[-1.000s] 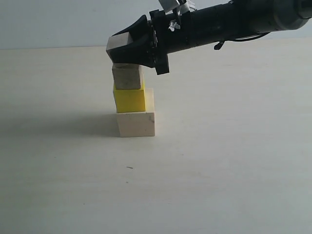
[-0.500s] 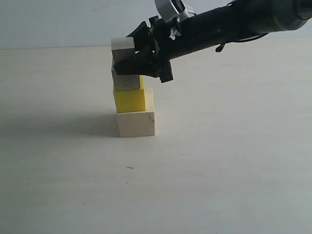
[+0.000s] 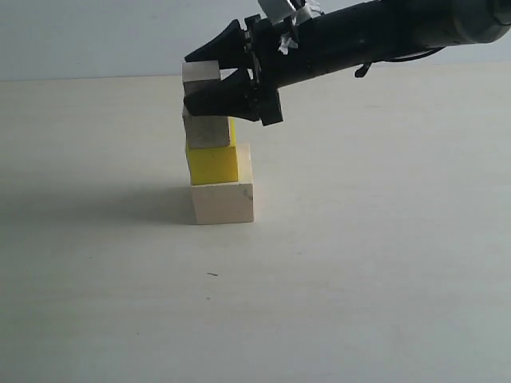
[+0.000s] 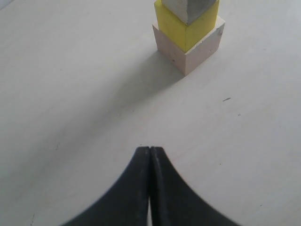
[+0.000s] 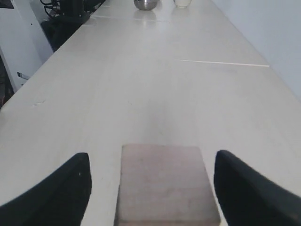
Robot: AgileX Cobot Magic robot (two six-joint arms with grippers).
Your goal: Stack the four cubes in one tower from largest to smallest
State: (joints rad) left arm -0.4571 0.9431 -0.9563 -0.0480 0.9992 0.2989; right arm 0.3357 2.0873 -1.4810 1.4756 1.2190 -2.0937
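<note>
The tower stands mid-table: large pale wood cube (image 3: pixel 223 202) at the bottom, yellow cube (image 3: pixel 212 163) on it, then the medium wood cube (image 3: pixel 209 132), and the small wood cube (image 3: pixel 200 73) on top. My right gripper (image 3: pixel 188 80) reaches in from the right and is open, with a finger on either side of the small cube. In the right wrist view, gaps show between the small cube (image 5: pixel 164 181) and both fingers (image 5: pixel 66 188). My left gripper (image 4: pixel 150 149) is shut and empty, high over the table, well short of the large cube (image 4: pixel 197 49) and yellow cube (image 4: pixel 181 29).
A metal bowl (image 5: pixel 145 4) and a pale cup (image 5: pixel 181 3) stand at the table's far end. Dark equipment (image 5: pixel 70 14) sits beyond the table edge. A small dark speck (image 3: pixel 212 274) lies in front of the tower.
My right gripper's jaws have spread apart and let go of the small cube, which now rests level on top of the tower. The left gripper shows no change.
</note>
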